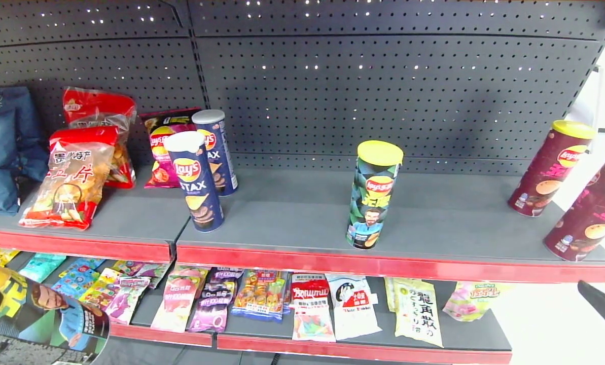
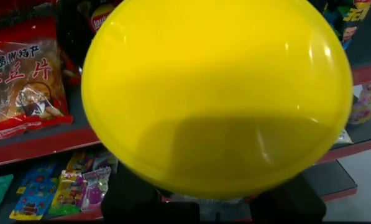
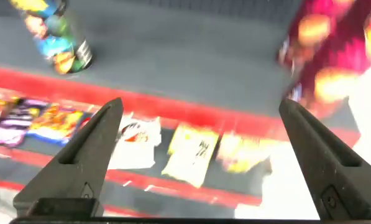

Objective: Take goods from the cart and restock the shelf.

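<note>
Standing on the upper shelf [image 1: 302,213] are five cans: two blue cans [image 1: 196,180] with white lids at the left, one green can [image 1: 376,195] with a yellow lid near the middle, and two maroon cans [image 1: 550,170] with yellow lids at the right end. A round logo is printed on each can. Two red bags [image 1: 74,177] and one dark bag [image 1: 163,147] are leaned beside the blue cans. Many small packets [image 1: 261,296] are laid on the lower shelf [image 1: 332,351].

A sixth can [image 1: 43,317], green like the middle one, is held tilted, low at the left before the shelves. The left gripper [image 2: 210,204] is clamped on it, and its yellow lid [image 2: 216,93] is turned to the wrist camera. The right gripper [image 3: 201,106] is held low at the right, its fingers [image 3: 79,162] wide apart with nothing between them.
</note>
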Available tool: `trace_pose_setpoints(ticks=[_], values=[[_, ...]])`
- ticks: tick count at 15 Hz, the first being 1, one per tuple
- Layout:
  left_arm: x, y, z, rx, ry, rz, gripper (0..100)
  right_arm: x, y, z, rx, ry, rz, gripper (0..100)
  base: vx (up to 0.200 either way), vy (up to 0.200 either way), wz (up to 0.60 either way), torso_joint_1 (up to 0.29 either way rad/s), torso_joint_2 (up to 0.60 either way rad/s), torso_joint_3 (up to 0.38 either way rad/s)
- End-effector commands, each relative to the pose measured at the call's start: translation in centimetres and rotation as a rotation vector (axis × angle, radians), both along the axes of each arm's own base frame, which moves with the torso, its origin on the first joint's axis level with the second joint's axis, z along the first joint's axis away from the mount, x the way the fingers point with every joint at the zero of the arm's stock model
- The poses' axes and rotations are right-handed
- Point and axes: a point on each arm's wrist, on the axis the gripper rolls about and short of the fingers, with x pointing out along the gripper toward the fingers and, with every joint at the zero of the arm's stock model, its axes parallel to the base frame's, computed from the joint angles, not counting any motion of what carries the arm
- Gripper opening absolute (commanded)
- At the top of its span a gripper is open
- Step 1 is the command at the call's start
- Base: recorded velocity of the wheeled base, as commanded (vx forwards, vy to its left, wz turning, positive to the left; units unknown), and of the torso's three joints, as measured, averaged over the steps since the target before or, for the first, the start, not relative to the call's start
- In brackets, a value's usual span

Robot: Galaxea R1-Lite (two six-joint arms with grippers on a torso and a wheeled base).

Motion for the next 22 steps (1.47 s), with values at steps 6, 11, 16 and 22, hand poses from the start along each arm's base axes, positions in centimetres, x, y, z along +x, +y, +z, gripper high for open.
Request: trace_pose_setpoints(ticks=[6, 11, 16, 22], values=[[0.3, -0.1, 0.5, -0.017, 0.005, -0.038, 0, -6.2, 0.7, -5.8, 0.019, -0.065, 0.093, 100, 0.0, 0.0, 0.0, 0.0, 0.0, 0.0], [0.2, -0.1, 0.4, -0.02, 0.003, -0.05, 0, -8.3, 0.3, -7.7, -0.011, -0.164, -0.017, 100, 0.0, 0.0, 0.0, 0.0, 0.0, 0.0], [-1.6, -0.1, 0.1, -0.046, -0.054, -0.055, 0, -8.1, 0.2, -8.3, 0.065, -0.144, -0.069, 100, 0.0, 0.0, 0.0, 0.0, 0.0, 0.0], [-1.8, -0.1, -0.4, -0.052, -0.053, -0.048, 0, -8.1, 0.2, -8.4, 0.071, -0.148, -0.058, 100, 0.0, 0.0, 0.0, 0.0, 0.0, 0.0]])
